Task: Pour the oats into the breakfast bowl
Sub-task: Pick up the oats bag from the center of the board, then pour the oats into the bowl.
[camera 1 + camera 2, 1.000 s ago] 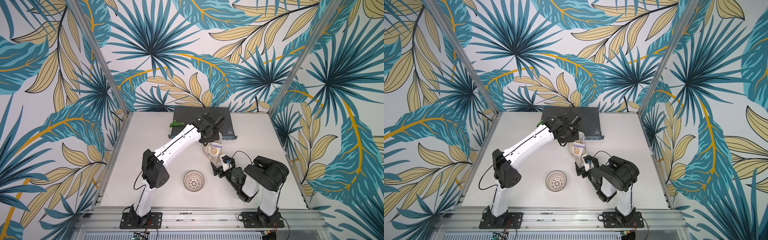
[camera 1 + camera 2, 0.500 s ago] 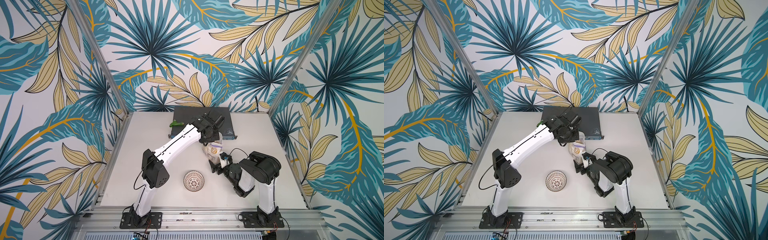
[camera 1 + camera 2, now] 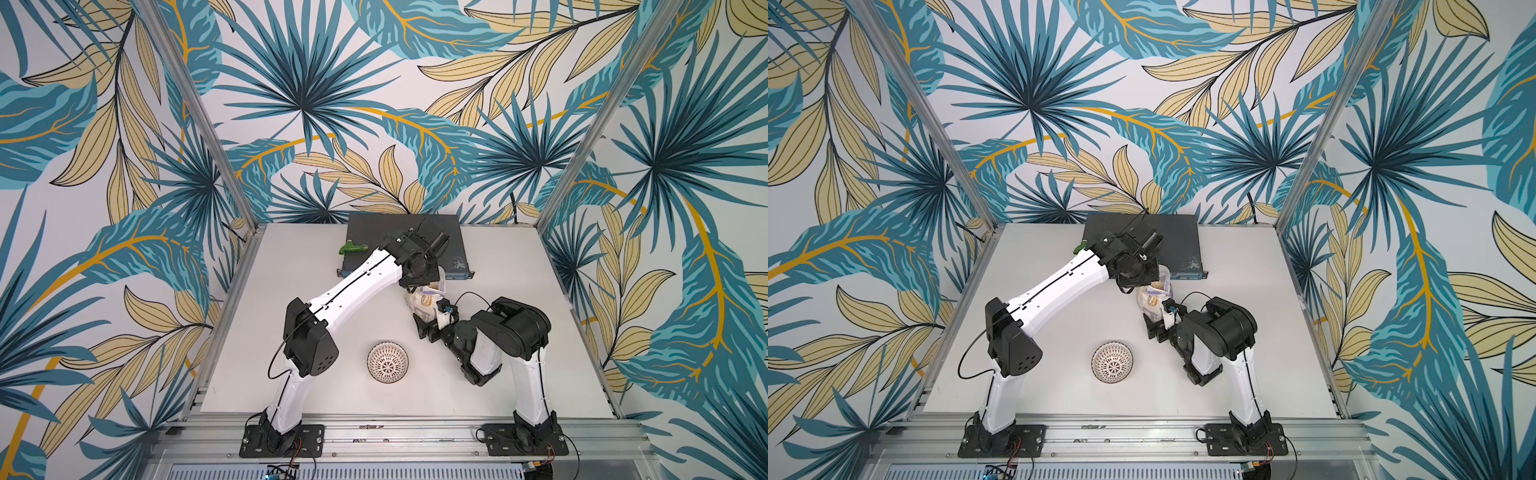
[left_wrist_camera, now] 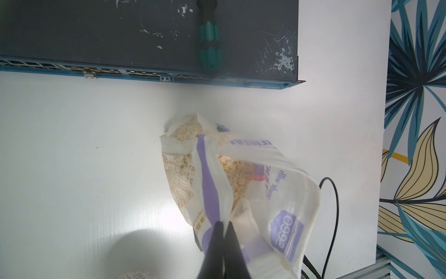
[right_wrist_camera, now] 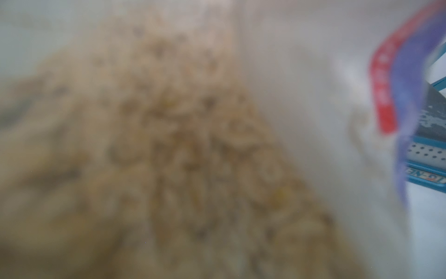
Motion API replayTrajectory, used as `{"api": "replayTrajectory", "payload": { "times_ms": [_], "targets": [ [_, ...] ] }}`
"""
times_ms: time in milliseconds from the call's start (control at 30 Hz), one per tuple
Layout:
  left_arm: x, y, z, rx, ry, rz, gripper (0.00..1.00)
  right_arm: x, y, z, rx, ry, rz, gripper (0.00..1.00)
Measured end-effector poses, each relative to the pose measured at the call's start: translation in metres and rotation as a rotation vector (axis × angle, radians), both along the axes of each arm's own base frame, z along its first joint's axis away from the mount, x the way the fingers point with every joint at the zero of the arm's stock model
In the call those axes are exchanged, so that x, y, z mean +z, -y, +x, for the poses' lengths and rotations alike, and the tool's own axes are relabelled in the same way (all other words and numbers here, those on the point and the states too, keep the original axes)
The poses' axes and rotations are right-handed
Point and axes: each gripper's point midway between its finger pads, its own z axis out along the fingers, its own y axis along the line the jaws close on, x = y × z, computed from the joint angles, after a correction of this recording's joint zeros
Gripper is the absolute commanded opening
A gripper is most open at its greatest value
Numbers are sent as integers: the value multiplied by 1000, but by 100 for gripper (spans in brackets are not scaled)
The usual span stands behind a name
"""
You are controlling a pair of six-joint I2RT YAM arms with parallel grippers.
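Near the switch [image 4: 144, 36] edge, left gripper [image 4: 224, 223] pinches the oats pouch [image 4: 236, 174] rim (right gripper [image 3: 430, 328]: cannot tell), bowl [image 3: 387, 361] well apart.

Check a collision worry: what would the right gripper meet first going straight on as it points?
Probably the clear plastic pouch of pale oat flakes, filling the wrist view of the right gripper.

oats pouch [image 4: 241, 174] label, perhaps "2660" (seen sideways), remaining print unreadable

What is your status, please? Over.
Left gripper shut on oats pouch top. Right gripper at pouch base, grip unclear. Breakfast bowl empty, apart from pouch.
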Motion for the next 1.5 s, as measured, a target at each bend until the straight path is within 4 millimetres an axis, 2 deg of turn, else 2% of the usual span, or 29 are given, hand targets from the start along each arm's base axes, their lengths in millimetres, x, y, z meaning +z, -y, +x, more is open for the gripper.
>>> {"api": "replayTrajectory", "payload": {
  "times_ms": [133,200,233,267,300,533,633,867,1000,1233,1500],
  "targets": [
    [1,0,0,0,2,-2,0,2,-2,-1,9,-2,19,56],
    [3,1,0,-1,5,-8,0,5,-2,-1,16,5,27,36],
    [5,0,-1,-2,6,-11,0,7,-3,-1,20,10,28,17],
    [7,0,-1,-3,8,-13,0,8,-3,-2,22,14,25,5],
    [8,-1,-2,-4,8,-12,0,9,-2,-3,24,14,24,3],
    [11,-6,-11,-19,-13,-2,0,12,6,-19,49,-1,-13,0],
    [20,-8,-17,-31,-12,-16,0,23,10,-24,53,9,-26,0],
    [79,-20,-41,-67,56,-125,0,86,11,-28,61,137,-9,0],
    [99,-31,-58,-84,76,-179,0,112,13,-34,73,194,-48,0],
    [106,-54,-82,-77,98,-226,0,132,18,-43,91,253,-178,0],
    [114,-77,-107,-39,122,-325,0,157,12,-51,142,311,-263,0]
  ]
}}
